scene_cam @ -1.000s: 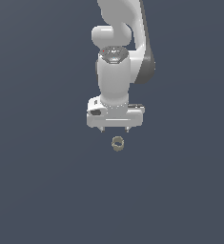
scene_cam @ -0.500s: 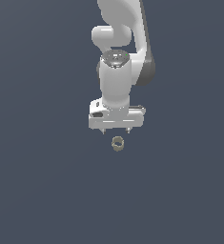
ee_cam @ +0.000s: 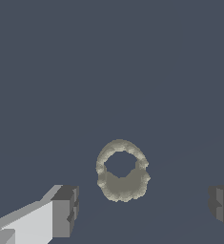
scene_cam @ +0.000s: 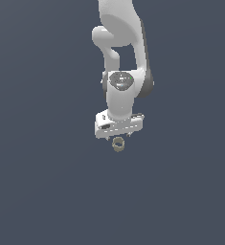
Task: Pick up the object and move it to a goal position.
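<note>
Change: against a second ago, the pincer [scene_cam: 119,138] has dropped lower and shifted a little toward the exterior view's right; half a second ago it sat as it did a second ago, so the descent is recent.
Ring then: hung clear below the fingers, with a visible gap.
Ring now: the ring [scene_cam: 118,144] sits just under the pincer, its top nearly level with the fingertips; its own spot in the frame looks about unchanged.
Pincer: wide open, holding nothing; in the wrist view its two dark pads [ee_cam: 66,209] stand well apart on either side.
Ring from the wrist: the ring [ee_cam: 122,170] lies between the pads, clearly nearer the left one, hole facing the camera, touching neither.
Surface: plain dark floor [scene_cam: 47,191], no goal marker visible.
Meaning: the approach looks nearly finished; alignment appears off-centre.
Step in hand: final lowering before the grasp, by my judgement.
Next need: a little more descent so the pads bracket the ring wall, then closing.
Risk: the ring is small; an off-centre squeeze could flick it aside.
</note>
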`<state>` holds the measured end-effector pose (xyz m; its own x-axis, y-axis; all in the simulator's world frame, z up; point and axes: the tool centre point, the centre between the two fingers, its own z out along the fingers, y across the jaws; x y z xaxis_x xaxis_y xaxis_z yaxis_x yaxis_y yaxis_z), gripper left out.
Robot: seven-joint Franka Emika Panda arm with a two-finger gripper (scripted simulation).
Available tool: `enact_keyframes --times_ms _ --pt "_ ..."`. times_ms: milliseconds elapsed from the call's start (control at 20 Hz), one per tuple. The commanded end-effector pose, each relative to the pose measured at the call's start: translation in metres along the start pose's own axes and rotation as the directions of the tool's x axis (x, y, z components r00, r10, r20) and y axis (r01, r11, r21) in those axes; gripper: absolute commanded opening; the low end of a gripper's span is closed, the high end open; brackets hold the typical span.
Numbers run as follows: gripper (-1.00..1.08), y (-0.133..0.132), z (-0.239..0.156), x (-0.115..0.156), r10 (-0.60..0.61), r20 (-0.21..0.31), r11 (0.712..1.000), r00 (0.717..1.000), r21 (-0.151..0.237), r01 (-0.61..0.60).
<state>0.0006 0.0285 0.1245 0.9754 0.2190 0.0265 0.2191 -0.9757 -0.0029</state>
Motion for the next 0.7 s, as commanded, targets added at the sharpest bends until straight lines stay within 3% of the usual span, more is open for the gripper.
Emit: enact_keyframes --times_ms 0,650 --pt "1.00 -0.004 0.015 -0.005 -0.049 0.011 0.999 0.999 -0.001 0.049" --pt "1.00 -0.009 0.039 -0.012 -0.107 0.027 0.994 0.994 0.000 0.107"
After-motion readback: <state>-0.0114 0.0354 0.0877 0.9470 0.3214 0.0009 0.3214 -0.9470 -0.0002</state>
